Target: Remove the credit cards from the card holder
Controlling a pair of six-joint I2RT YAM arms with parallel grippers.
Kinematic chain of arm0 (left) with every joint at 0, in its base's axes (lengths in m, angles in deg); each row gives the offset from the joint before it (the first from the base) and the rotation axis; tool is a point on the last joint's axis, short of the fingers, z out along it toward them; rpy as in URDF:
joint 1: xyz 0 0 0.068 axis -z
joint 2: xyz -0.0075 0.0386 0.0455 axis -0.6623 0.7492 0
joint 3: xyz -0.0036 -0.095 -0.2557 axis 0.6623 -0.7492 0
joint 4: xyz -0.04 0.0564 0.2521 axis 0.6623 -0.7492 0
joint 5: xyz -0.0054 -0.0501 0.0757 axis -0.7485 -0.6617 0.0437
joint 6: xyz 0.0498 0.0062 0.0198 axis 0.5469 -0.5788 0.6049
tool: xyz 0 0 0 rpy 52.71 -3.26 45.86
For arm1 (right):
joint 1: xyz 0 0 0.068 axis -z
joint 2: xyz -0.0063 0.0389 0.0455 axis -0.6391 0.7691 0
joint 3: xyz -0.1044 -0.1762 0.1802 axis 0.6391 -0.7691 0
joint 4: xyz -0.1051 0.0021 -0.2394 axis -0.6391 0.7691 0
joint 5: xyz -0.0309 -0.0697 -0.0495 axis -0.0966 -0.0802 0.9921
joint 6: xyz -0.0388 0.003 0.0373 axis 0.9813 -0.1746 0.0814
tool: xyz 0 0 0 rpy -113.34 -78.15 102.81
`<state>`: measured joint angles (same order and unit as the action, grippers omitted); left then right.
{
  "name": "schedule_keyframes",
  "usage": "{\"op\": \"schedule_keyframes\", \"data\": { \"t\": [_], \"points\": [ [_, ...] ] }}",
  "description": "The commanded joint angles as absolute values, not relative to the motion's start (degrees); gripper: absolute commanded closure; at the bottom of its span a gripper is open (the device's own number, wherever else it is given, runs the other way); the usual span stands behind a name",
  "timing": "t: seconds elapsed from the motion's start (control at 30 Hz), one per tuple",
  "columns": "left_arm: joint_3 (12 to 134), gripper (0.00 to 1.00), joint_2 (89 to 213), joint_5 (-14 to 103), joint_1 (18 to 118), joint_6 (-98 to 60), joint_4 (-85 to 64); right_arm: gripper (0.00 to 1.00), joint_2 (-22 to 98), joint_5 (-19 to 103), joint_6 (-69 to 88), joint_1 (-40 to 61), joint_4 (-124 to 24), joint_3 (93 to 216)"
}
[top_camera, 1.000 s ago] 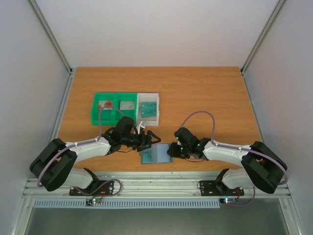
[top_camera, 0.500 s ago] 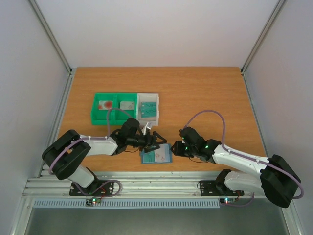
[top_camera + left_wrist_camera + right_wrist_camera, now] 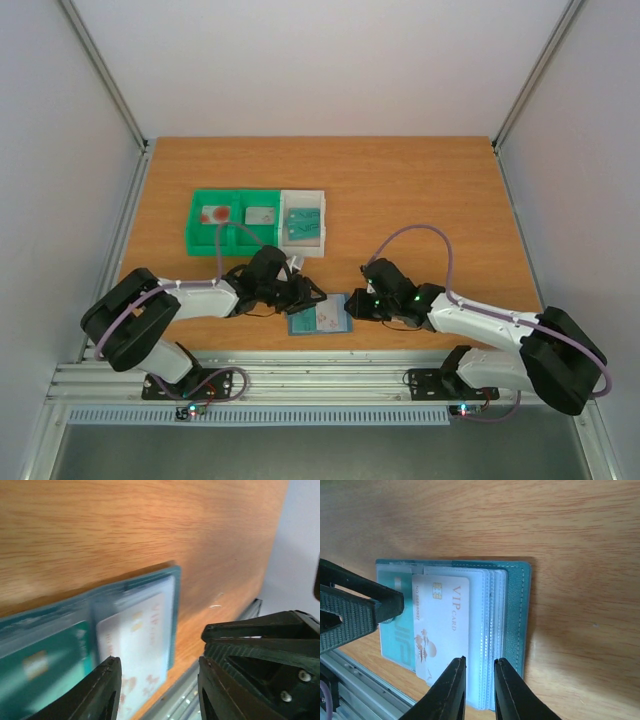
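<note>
**Both grippers at the open holder, two cards in its slots**

The holder (image 3: 320, 318) lies open and flat close to the near edge of the counter (image 3: 420, 190), about midway along that edge. The right wrist view shows a white card (image 3: 442, 625) in a clear slot near the holder's middle. A green card (image 3: 397, 642) sits in the slot beside it, and a stack of clear sleeves (image 3: 487, 630) covers the other half.

The left gripper (image 3: 305, 297) reaches the holder from the side of the left edge. Its fingers (image 3: 102, 690) stand well apart and grasp nothing. In its own camera the white card's end shows in the gap between them. Whether either tip touches the holder cannot be told.

The right gripper (image 3: 352, 305) reaches it from the side of the right edge. Its fingers (image 3: 452, 690) are parted by only a narrow gap, over the edge of the sleeves and just beside the white card. They grip nothing that can be seen, and whether they press on the sleeves cannot be told.

Farther back, toward the left edge, stands a green tray (image 3: 196, 238) with a white tray (image 3: 322, 205) touching its right side. The green tray holds a pale card (image 3: 213, 213) with a red mark and a grey card (image 3: 261, 214), each in its own compartment. The white tray holds a teal card (image 3: 300, 222).
</note>
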<state>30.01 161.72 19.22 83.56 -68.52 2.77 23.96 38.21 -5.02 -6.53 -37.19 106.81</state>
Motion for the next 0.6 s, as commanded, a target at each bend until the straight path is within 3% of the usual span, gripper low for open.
{"op": "schedule_keyframes", "data": {
  "t": [0.0,0.37,0.57],
  "points": [
    [30.8,0.58,160.1,24.2,83.4,-64.0,-3.9,0.81,27.2,35.7,-4.7,-6.9,-41.7,107.8],
    [30.9,0.58,161.2,25.5,83.4,-63.0,-5.0,0.83,33.3,35.3,-6.4,-6.9,-44.0,106.2],
    [30.3,0.65,164.0,22.6,83.4,-64.5,0.1,0.84,34.4,36.5,-6.6,-6.9,-43.4,104.8]
  ]
}}
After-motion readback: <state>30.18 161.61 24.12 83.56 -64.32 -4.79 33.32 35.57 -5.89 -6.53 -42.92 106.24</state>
